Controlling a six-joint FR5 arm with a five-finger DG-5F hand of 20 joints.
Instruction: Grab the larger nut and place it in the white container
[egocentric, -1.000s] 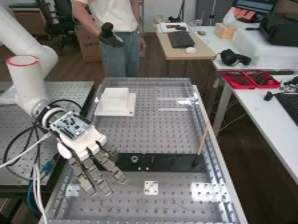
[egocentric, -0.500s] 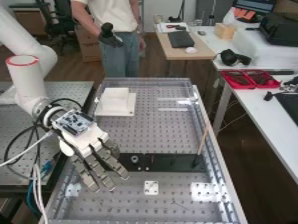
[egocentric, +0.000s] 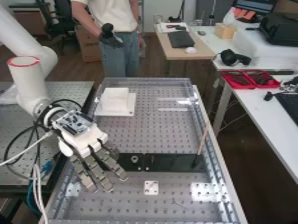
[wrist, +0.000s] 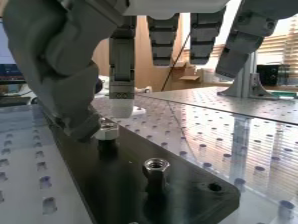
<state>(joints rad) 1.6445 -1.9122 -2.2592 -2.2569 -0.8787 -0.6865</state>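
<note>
The dark hand (egocentric: 91, 156) is over the left part of the flat black bar (egocentric: 171, 162), its fingers long and relaxed. Beyond the bar stands the white container (egocentric: 115, 103). In the wrist view, the larger nut (wrist: 107, 131) sits on a post on the bar, between the thumb tip and the pale tip of one finger of the hand (wrist: 61, 65). The thumb is very close to the nut; whether it touches cannot be told. The smaller nut (wrist: 156, 166) stands nearer the bar's end.
The smaller nut stands on the bar, just right of the fingers. A thin brown stick (egocentric: 203, 142) leans up from the bar's right part. A white square plate (egocentric: 151, 188) lies on the perforated bench (egocentric: 176, 202). Raised rails edge the bench.
The hand has barely moved since the first frame. Between the last two frames it has barely moved.
</note>
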